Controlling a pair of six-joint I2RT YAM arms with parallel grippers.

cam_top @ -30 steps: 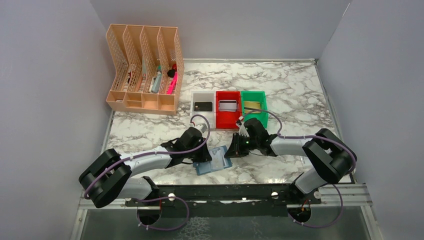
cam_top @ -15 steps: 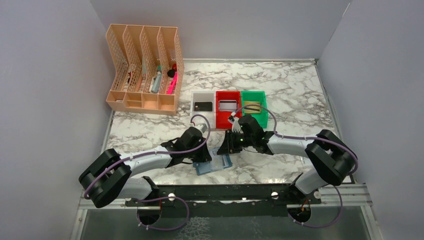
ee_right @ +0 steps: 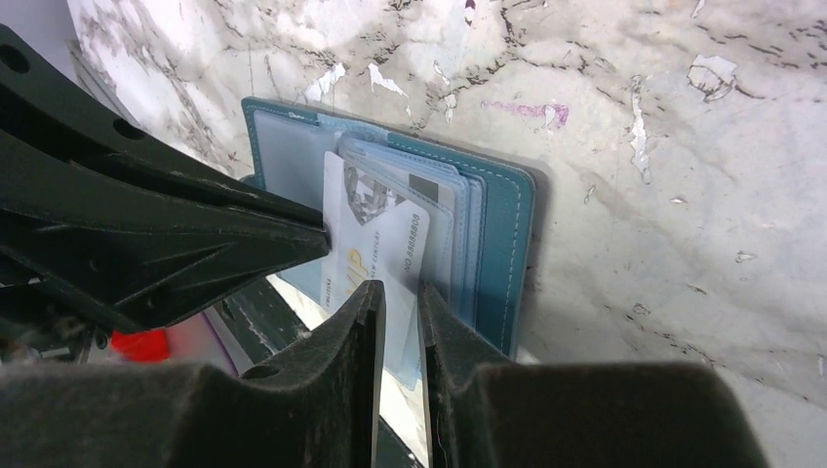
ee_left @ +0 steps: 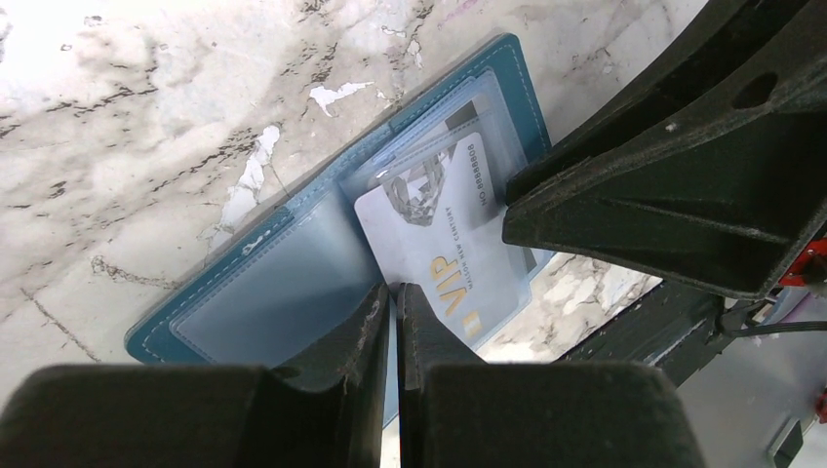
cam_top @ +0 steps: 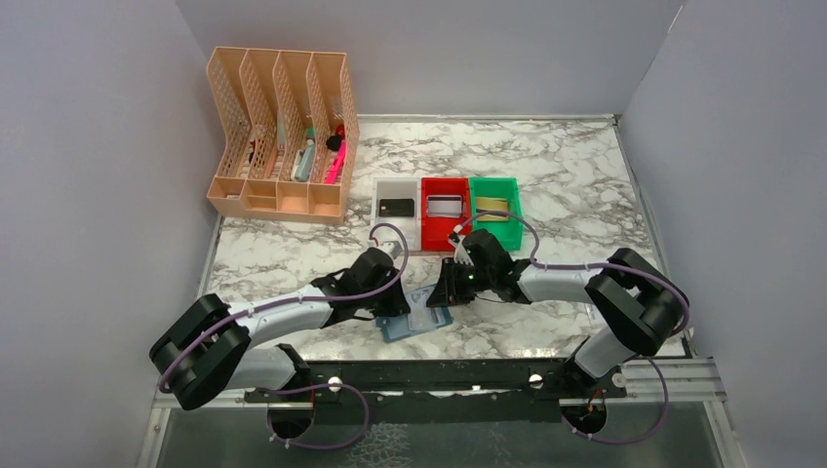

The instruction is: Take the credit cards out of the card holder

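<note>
At the near edge of the marble table, between the two arms I am running, the blue card holder lies open and flat. On its left half my left gripper bears down beside the fold, its fingers drawn together with nothing between them. A pale VIP card sticks partway out of the clear pockets on the right half. My right gripper reaches in from the other side, its tips set on that card with only a narrow slit between them; whether they pinch the card I cannot tell.

At the far left corner stands a peach mesh file rack, with pink, teal and dark items in its right-hand slots. To its right, three small bins sit in a row, touching: a white bin holding a black card, a red bin holding a silver-grey card, and a green bin holding a gold card.
</note>
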